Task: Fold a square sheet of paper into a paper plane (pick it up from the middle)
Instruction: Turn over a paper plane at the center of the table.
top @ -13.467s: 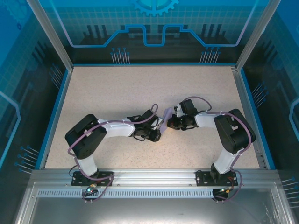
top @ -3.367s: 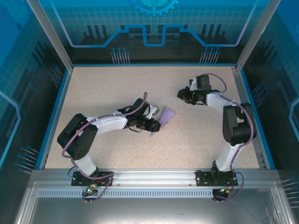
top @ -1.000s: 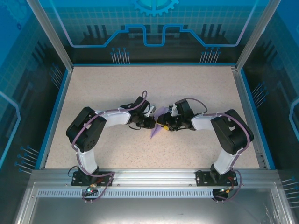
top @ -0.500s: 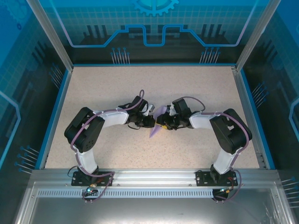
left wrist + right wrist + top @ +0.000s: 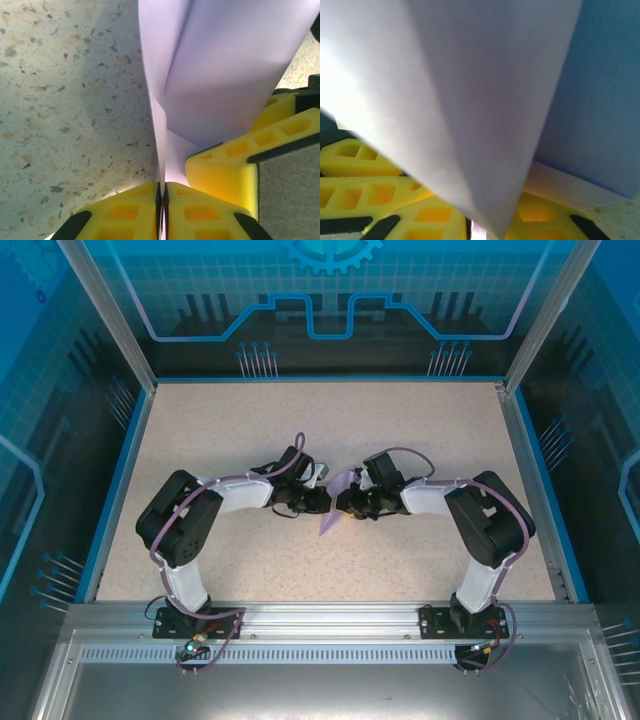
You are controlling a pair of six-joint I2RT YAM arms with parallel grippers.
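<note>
The left jaws pinched the plane over the bench, and the right jaws were still closing on it.

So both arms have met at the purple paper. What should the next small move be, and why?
Probably the right gripper should fold its flap down and outward. The left gripper is pinched shut on the paper plane along a folded edge, holding it upright, and the right fingers are still closing on a flap beside it.
</note>
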